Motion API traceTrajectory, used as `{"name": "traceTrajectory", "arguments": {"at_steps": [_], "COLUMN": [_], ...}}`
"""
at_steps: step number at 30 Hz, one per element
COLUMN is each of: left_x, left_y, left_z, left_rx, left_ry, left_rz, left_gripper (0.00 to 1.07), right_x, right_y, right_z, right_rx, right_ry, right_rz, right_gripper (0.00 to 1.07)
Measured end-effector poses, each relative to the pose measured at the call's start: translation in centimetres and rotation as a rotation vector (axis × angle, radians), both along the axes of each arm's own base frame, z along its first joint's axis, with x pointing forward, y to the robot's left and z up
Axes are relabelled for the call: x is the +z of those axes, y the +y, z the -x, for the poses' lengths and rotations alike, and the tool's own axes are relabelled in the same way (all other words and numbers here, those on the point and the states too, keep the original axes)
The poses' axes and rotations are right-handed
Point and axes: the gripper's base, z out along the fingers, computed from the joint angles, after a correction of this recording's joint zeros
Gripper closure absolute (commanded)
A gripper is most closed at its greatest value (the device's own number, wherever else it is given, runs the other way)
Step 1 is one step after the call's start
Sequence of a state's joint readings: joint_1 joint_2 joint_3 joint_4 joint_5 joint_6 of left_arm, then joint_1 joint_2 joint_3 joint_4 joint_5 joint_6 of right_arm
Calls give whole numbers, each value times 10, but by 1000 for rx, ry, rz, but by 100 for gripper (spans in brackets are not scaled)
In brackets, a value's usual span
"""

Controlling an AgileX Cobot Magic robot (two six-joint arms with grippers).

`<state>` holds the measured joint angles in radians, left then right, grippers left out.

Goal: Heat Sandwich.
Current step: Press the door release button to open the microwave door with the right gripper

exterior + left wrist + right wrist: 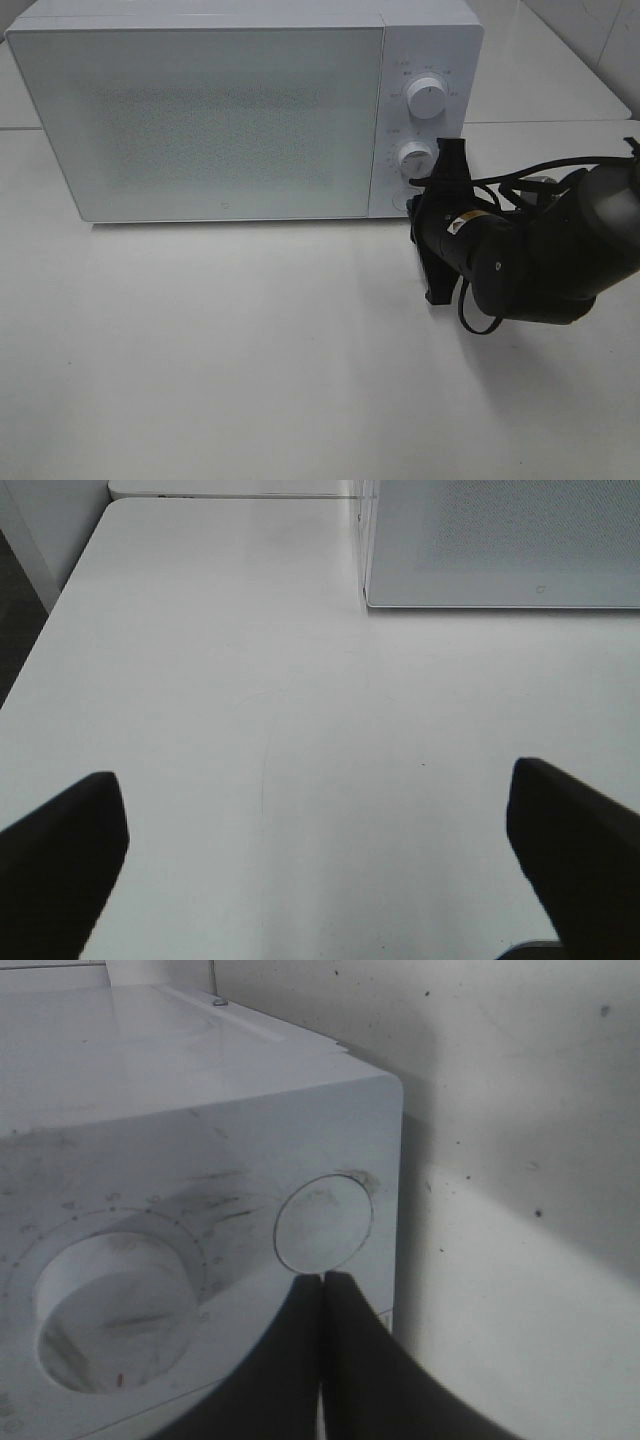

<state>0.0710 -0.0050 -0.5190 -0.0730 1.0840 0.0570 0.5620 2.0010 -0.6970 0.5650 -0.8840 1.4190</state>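
Note:
The sandwich is out of view in every frame. A white microwave stands at the back of the table with its door closed. My right gripper is shut, with nothing between its fingers. Its tips sit at the lower edge of the round button at the bottom of the control panel; I cannot tell if they touch it. In the high view this gripper reaches the panel's bottom right corner. My left gripper is open over bare table, its two dark fingers far apart and empty.
The panel carries an upper knob and a lower knob, the lower one beside the button. The white table stretches in front of the microwave. The microwave's front corner shows ahead of the left gripper.

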Motion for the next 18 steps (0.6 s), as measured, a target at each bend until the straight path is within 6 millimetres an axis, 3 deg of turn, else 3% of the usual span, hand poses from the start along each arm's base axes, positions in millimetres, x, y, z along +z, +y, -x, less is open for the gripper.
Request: {"name": "traceTrajectory", "arguments": {"at_steps": [18], "left_x": [0], "left_y": [0], "left_z": [0], "left_rx": [0], "left_ry": [0], "left_rz": [0], "left_gripper": [9], "right_x": [-13], "right_y": [-1], "right_z": [-31], "right_rx": [-30], "right_ry": [1], "right_rz": [-3], "right_gripper": [107]}}
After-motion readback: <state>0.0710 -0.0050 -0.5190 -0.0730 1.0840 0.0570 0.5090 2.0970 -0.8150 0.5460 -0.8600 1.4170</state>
